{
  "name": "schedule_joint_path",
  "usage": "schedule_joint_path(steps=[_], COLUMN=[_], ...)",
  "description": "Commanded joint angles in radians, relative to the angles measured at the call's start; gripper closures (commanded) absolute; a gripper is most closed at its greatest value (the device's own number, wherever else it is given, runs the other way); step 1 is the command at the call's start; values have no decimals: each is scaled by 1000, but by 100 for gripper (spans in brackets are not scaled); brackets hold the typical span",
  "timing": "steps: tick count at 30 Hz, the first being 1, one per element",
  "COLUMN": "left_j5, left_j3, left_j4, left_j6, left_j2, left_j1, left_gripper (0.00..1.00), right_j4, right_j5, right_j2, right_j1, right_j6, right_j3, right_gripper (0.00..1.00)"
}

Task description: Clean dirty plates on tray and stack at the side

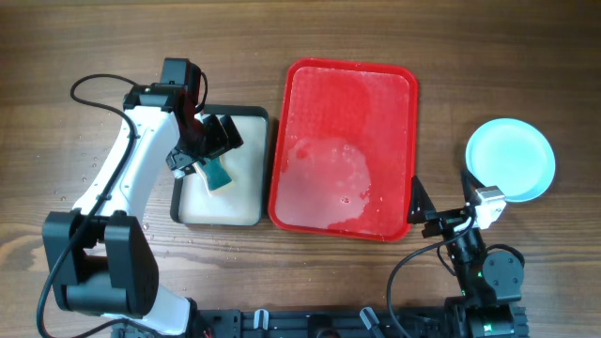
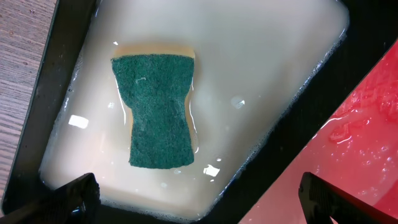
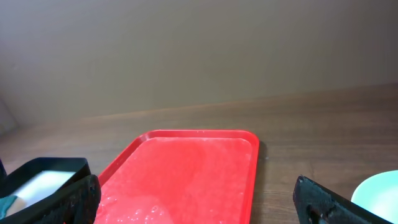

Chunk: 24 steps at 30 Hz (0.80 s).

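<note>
The red tray (image 1: 343, 150) lies at the table's middle, wet with soapy film and with no plate on it. It also shows in the right wrist view (image 3: 186, 174) and at the edge of the left wrist view (image 2: 367, 124). A light blue plate (image 1: 510, 160) sits on the table to the right; anything stacked beneath it is hidden, and no white plate shows. Its rim shows in the right wrist view (image 3: 379, 193). My left gripper (image 1: 211, 155) (image 2: 199, 202) is open above a green sponge (image 2: 158, 112). My right gripper (image 1: 443, 194) (image 3: 196, 205) is open and empty between tray and plate.
A black-rimmed cream tray (image 1: 239, 202) holding soapy water lies left of the red tray, with the sponge (image 1: 218, 175) in it. It also shows in the left wrist view (image 2: 261, 56) and the right wrist view (image 3: 43, 177). Cables run along the table's front edge.
</note>
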Motion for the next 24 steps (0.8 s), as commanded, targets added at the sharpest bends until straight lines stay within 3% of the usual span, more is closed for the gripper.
schedule_joint_path(steps=[1,8,11,24], left_j5=[12,11,-109,-104], left_j3=[0,0,0,0], left_j4=[-1,0,-1,2], left_j6=[7,7,7,4], left_j2=[-19,-19,-19,-27], left_j1=[4,4,4,0], left_gripper=[0,0,0,0], right_j4=[5,5,5,5], right_j5=[14,14,14,14], right_j2=[-7,-7,-7,-7], right_j1=[2,2,2,2], right_j6=[8,8,8,8], right_j3=[-1,-1,-1,-1], right_gripper=[0,0,0,0])
